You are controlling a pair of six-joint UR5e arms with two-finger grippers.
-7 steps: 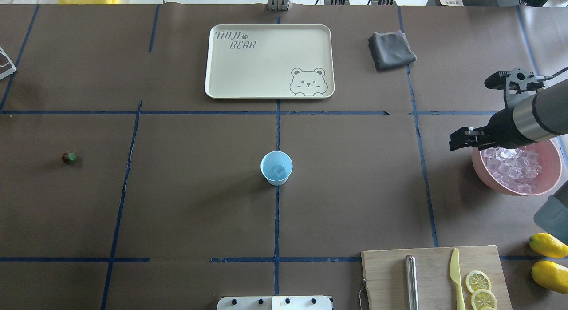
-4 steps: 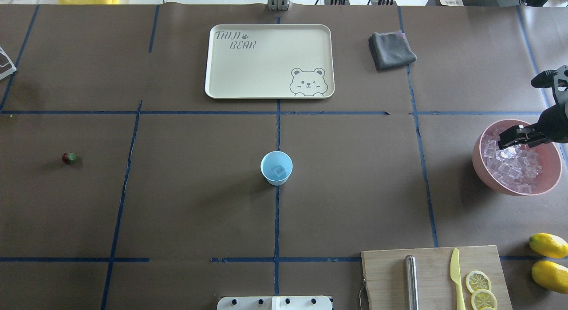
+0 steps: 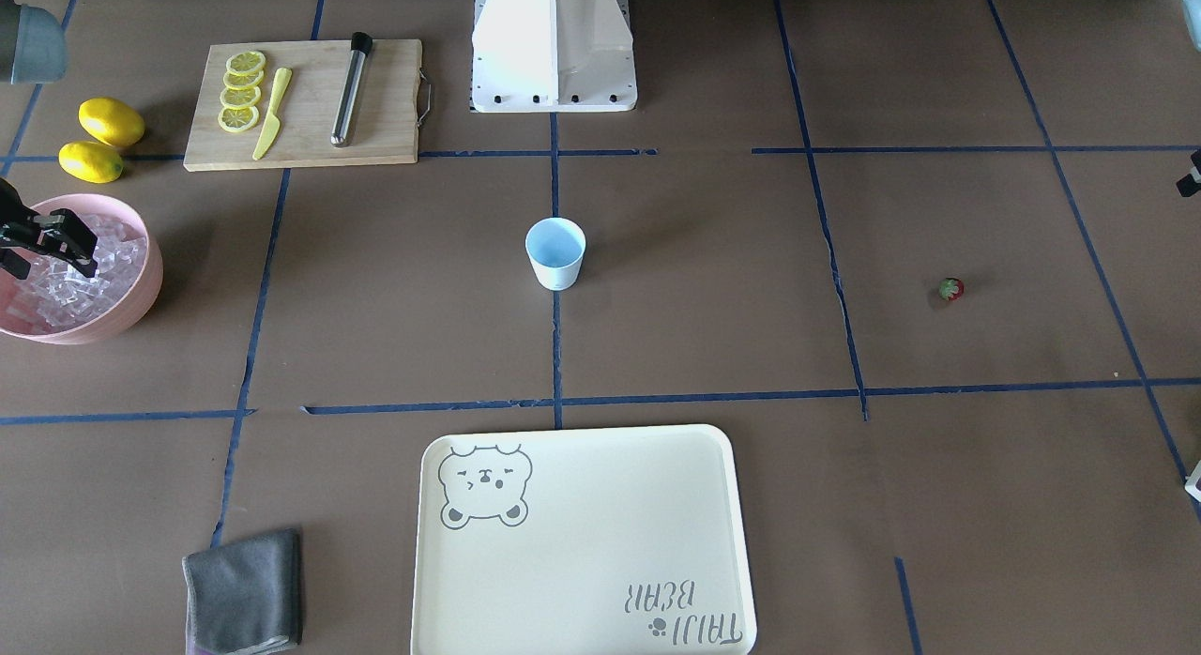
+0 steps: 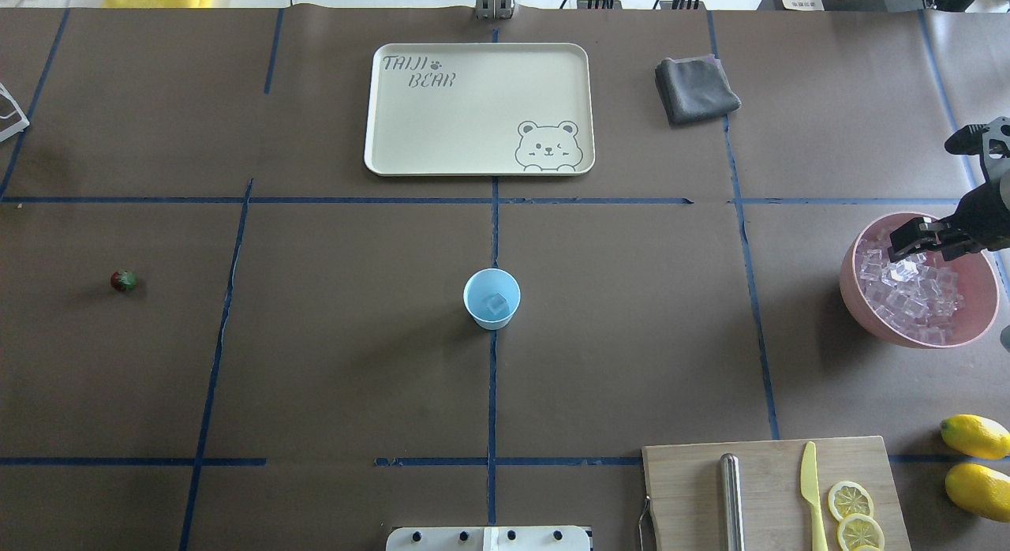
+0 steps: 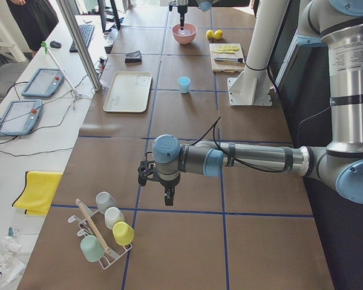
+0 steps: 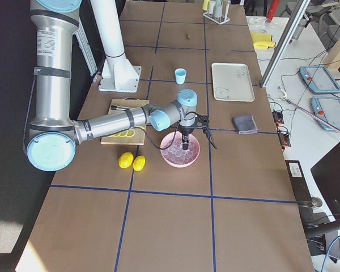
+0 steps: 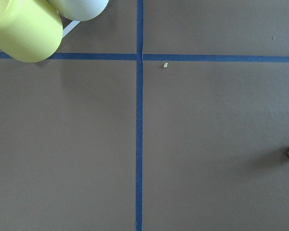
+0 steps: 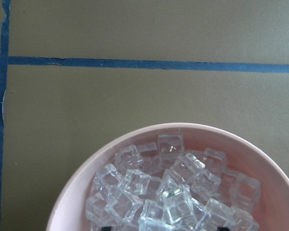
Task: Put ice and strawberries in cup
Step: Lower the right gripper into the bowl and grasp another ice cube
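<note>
Because the counter is wide and the task's things lie well apart on it, we rate the long carry as the first hazard: anything picked at the far right must cross to the middle without slipping. Pink bowl sits at the right end, heaped with ice. The right claw hangs over it, jaws set wide, tips just showing at the bottom of the wrist view with several cubes between them. Risk here, as we judge it: closing on a heap may catch two cubes or only a corner, and glassy faces could squirt free. Pressing too deep could shove the bowl. Left claw hangs low over bare counter at the other end, near a rack of cups, and we cannot tell how its jaws stand. Cup stands upright at the centre on a tape line, one cube already in it. It looks light, so a low pass or a cube dropped on the rim could tip it. Strawberry lies alone on the counter far left, not yet in the cup. Tiny and round, it may roll from an off-centre pinch.
</note>
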